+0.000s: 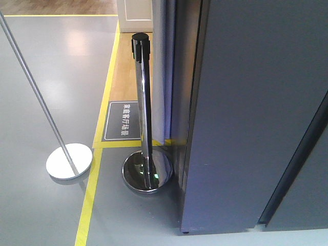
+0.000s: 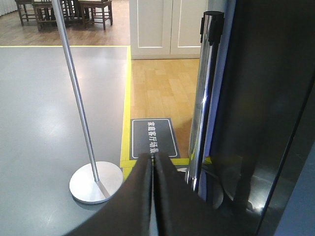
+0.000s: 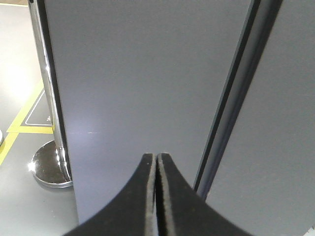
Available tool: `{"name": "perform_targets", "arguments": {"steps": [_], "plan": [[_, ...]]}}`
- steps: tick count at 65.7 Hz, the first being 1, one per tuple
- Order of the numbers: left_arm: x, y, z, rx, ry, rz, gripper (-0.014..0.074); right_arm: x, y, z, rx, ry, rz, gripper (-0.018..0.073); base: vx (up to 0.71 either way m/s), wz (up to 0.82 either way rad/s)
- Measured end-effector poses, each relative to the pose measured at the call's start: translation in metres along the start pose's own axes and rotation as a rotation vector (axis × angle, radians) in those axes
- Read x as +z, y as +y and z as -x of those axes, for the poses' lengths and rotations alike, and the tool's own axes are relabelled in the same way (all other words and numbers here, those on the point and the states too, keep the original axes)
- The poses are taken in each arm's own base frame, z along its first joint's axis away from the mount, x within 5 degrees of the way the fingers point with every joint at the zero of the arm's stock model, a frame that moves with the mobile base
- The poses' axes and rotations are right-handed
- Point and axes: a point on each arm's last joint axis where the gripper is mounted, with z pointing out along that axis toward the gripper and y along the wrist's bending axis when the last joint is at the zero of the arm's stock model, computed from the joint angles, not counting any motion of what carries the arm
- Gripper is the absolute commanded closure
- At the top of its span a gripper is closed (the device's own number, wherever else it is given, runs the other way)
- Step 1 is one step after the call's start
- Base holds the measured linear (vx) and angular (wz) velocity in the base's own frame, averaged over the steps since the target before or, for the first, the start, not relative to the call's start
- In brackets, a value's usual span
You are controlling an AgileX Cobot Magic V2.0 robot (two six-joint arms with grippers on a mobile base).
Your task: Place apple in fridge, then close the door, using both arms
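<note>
While both pincers, left pincer (image 2: 153,158) and right pincer (image 3: 156,158), sit pressed together holding nothing, the door (image 3: 147,73) looks shut flush on the fridge (image 1: 256,118); the apple is out of sight, presumably inside. Withdrawing straight back seems wisest.

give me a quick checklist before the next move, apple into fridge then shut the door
1. Apple in view: not ok, no camera shows it.
2. Left end effector holding something: not ok, shut and empty.
3. Right end effector holding something: not ok, shut and empty.
4. Fridge open for loading: not ok, only flat grey panels show, no interior.
5. Door gap: cannot tell, only a dark seam beside it.
6. Clearance on the left: not ok, a chrome stanchion stands close to the fridge's side.
</note>
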Motion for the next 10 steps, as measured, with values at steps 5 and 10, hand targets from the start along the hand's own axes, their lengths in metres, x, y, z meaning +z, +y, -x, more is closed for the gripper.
{"name": "perform_targets", "arguments": {"steps": [5, 10], "plan": [[0.0, 0.0, 0.0, 0.0, 0.0, 0.0, 0.0602, 0.0, 0.0, 0.0001, 0.0, -0.001, 0.0, 0.0568, 0.0, 0.0], [0.0, 0.0, 0.0, 0.0, 0.0, 0.0, 0.0602, 0.0, 0.0, 0.0001, 0.0, -0.001, 0.0, 0.0568, 0.0, 0.0]]}}
